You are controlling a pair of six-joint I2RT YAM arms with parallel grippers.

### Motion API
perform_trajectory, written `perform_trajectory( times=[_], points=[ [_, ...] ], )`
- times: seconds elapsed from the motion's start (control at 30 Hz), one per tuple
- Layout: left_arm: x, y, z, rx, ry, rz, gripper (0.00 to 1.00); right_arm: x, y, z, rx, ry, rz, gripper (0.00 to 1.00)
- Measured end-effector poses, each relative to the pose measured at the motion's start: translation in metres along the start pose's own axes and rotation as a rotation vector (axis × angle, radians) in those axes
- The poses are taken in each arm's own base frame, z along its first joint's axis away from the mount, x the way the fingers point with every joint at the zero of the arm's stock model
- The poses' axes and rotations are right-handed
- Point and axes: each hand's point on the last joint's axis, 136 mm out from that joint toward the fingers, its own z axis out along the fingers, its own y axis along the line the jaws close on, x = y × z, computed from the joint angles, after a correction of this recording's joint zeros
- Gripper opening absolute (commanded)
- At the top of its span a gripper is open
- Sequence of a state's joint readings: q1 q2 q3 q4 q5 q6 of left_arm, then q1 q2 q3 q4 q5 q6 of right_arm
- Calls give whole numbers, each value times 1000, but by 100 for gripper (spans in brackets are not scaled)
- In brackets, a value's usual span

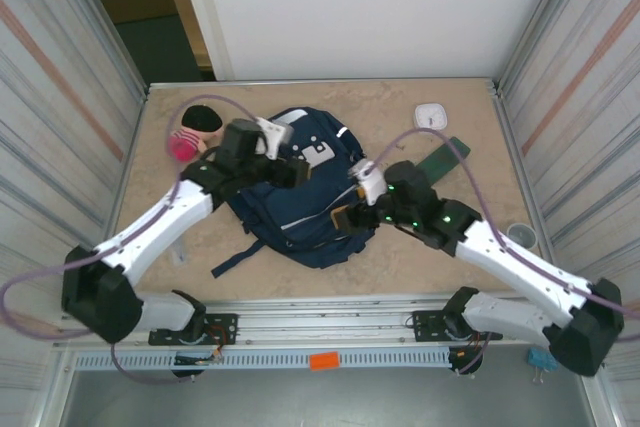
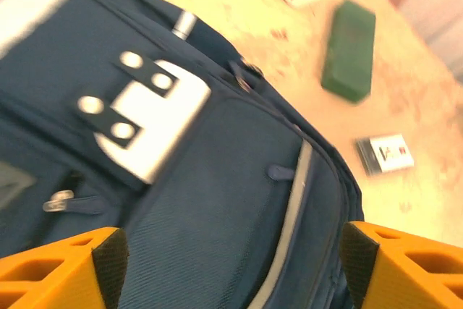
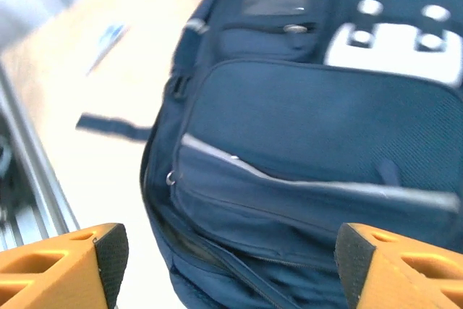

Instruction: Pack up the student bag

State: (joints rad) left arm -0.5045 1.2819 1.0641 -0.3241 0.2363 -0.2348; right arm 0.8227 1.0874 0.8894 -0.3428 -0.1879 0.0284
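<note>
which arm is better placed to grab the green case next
Probably right: the green case lies right of the student bag, nearer the right gripper; the left gripper hovers over the bag's left half.

Under the left claw (image 2: pixel 233 251), with its orange plastic fingers (image 2: pixel 51 269), the student bag (image 2: pixel 217 208) is matt navy woven cloth, with a smooth white patch (image 2: pixel 155 132) and a shiny metal zipper pull (image 2: pixel 56 201). The table (image 2: pixel 289 48) beyond looks smooth, mottled beige.
</note>
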Motion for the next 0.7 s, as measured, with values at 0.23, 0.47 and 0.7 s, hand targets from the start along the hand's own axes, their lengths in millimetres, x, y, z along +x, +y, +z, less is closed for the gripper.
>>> perform_trajectory(
  times=[0.23, 0.47, 0.7],
  points=[
    [47, 52, -16, -84, 29, -233, 78, 59, 33, 69, -154, 337, -470, 75],
    [84, 64, -20, -109, 72, -348, 78, 113, 35, 94, -277, 523, -636, 74],
    [84, 64, -19, -98, 57, -376, 78, 132, 30, 109, -305, 577, -726, 45]
  ],
)
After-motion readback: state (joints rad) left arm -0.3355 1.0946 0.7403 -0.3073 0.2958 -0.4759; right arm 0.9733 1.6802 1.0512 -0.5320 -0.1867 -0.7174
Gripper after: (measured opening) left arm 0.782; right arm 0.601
